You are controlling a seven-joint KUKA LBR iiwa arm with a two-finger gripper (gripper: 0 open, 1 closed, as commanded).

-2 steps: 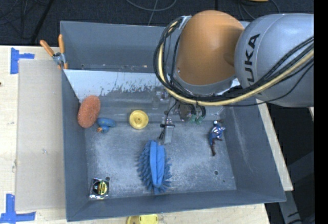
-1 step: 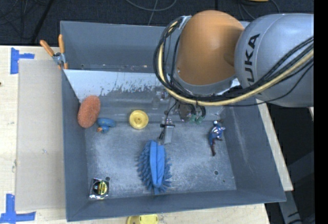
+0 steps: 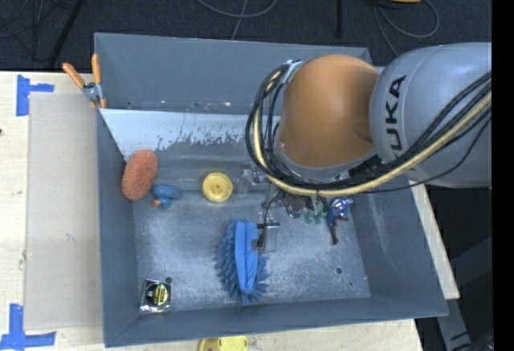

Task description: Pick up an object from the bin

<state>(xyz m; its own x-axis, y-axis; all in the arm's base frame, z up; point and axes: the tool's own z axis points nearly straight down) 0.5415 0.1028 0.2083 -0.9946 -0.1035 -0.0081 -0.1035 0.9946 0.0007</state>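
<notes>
The grey bin [image 3: 116, 245] held the arm's pincer [image 3: 266, 235] low, just beside the right side of a bristly blue brush [image 3: 239, 261] near the front edge. I couldn't tell whether it was wide or narrow. A brown sponge [image 3: 139, 174] lay by the left wall.

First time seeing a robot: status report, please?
Hand down at right edge of blue bristly brush. Brush lying on bin floor. Small yellow round piece beyond it, apart.
</notes>
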